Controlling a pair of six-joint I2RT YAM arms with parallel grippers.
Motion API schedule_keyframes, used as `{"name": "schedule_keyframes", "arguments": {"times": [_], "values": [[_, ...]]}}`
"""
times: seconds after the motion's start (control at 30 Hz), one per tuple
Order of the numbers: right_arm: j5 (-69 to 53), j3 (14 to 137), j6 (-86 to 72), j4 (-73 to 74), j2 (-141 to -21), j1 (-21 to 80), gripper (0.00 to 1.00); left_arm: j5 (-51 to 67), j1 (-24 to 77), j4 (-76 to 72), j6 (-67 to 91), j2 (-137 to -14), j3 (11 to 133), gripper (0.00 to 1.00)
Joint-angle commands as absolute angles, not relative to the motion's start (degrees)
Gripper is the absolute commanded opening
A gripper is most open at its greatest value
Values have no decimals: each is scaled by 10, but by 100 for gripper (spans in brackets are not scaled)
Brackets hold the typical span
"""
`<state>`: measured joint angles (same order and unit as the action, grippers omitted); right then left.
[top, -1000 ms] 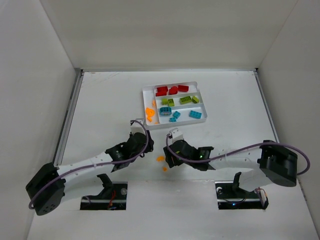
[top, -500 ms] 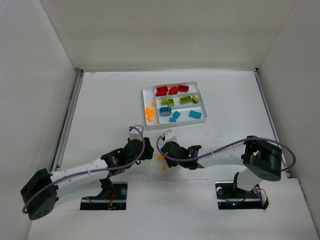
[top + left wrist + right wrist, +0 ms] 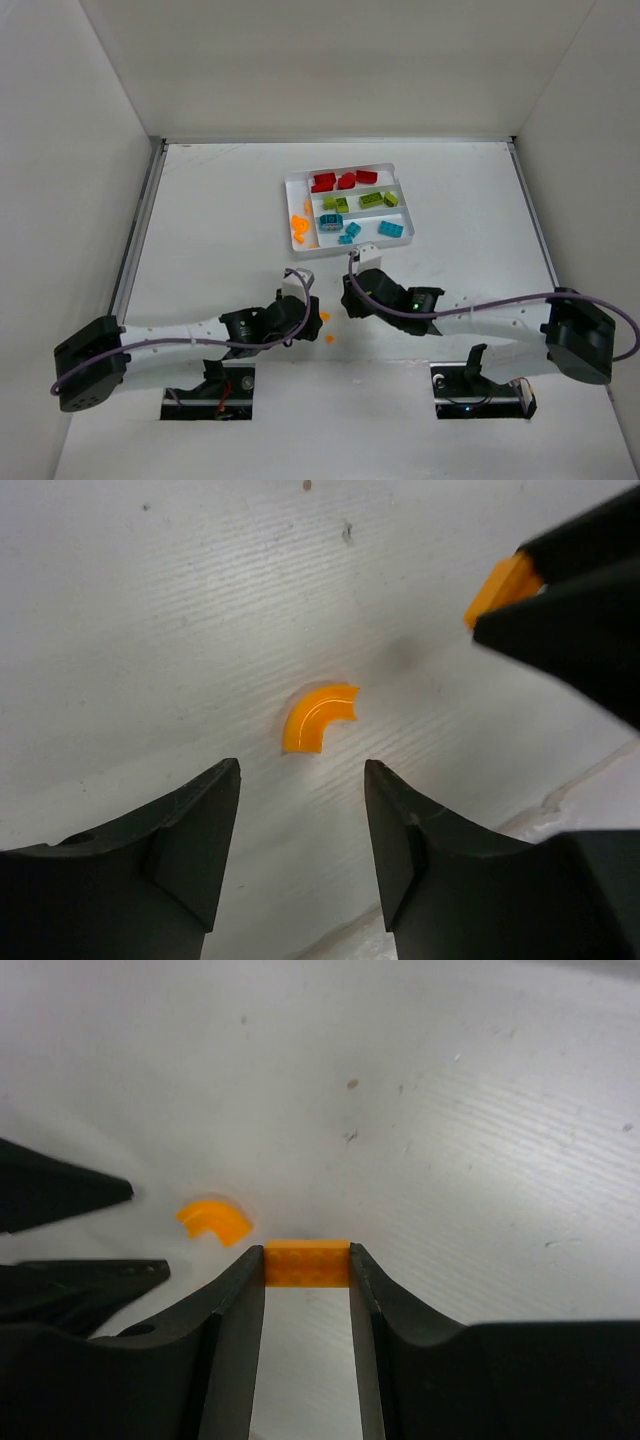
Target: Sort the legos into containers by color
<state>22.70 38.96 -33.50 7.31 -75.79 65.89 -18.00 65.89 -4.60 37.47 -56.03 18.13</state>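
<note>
My right gripper [image 3: 307,1252] is shut on a small orange brick [image 3: 307,1265], low over the table; I cannot tell whether the brick is lifted. In the top view this brick [image 3: 323,317] is hidden by the right gripper. A curved orange piece [image 3: 318,718] lies on the table just ahead of my left gripper [image 3: 302,770], which is open with nothing between its fingers. The same piece [image 3: 213,1220] shows to the left in the right wrist view. The white tray [image 3: 400,172] holds red [image 3: 340,181], green [image 3: 362,201] and teal [image 3: 368,229] legos in separate slots.
More orange pieces [image 3: 298,228] sit at the tray's left side slot. The two grippers are close together, with the left gripper's fingers [image 3: 70,1192] near the right one's tips. White walls enclose the table on three sides.
The right gripper has closed on the orange brick. The left gripper has opened and moved right and nearer, up to the curved orange piece.
</note>
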Motion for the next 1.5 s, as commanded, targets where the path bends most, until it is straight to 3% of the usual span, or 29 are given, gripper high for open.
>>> {"name": "schedule_keyframes", "arguments": {"times": [0.0,0.27,0.37,0.53,0.9,1.17,1.47], "values": [[219,373,-340,15,-726,640,34,-201,673,-65,353,-608,214,48],[214,360,-331,-9,-719,626,34,-236,689,-81,330,-716,246,41],[214,356,-329,-18,-717,622,34,-236,689,-83,323,-733,252,35],[214,351,-319,-25,-698,595,34,-236,697,-69,319,-732,258,23],[166,383,-300,-59,-684,540,35,-295,699,-44,334,-696,254,12],[61,508,-301,-125,-847,508,35,-301,604,-46,407,-531,205,12],[64,692,-275,-95,-1045,467,35,-258,487,-40,415,-423,172,13]]}}
